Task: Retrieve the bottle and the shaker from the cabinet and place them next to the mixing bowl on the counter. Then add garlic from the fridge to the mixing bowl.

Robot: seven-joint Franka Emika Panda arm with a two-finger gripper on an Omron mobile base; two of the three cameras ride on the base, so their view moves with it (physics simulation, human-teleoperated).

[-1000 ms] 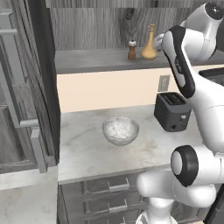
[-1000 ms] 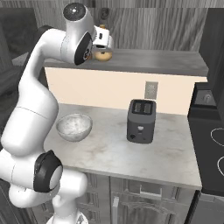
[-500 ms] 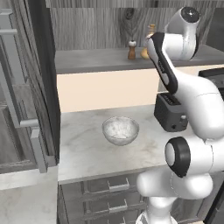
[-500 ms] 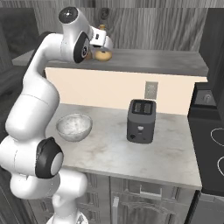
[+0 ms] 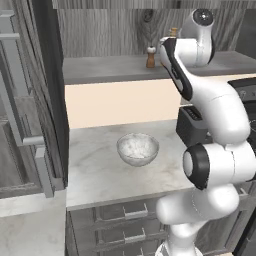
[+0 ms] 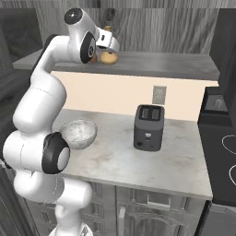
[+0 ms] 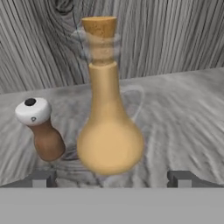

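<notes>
The tan-yellow gourd-shaped bottle with a cork-coloured top (image 7: 109, 113) stands upright on the plain grey shelf board of the dark woodgrain cabinet (image 5: 110, 70), dead ahead of the gripper (image 7: 111, 178), whose fingers (image 7: 43, 178) are spread wide with nothing between them, one tip on each side of the bulbous base. Just beside it stands the shorter brown wooden shaker with a white rounded top (image 7: 40, 127), close but apparently not touching. The bottle looks rigid, smooth and light, likely slippery and bottom-heavy below that slim neck, so the belly, or just above its widest part, seems the safer hold; the neck would pivot. The near finger must clear the shaker. The translucent glass mixing bowl (image 5: 137, 148) waits on the marbled off-white worktop (image 5: 100, 175) below
</notes>
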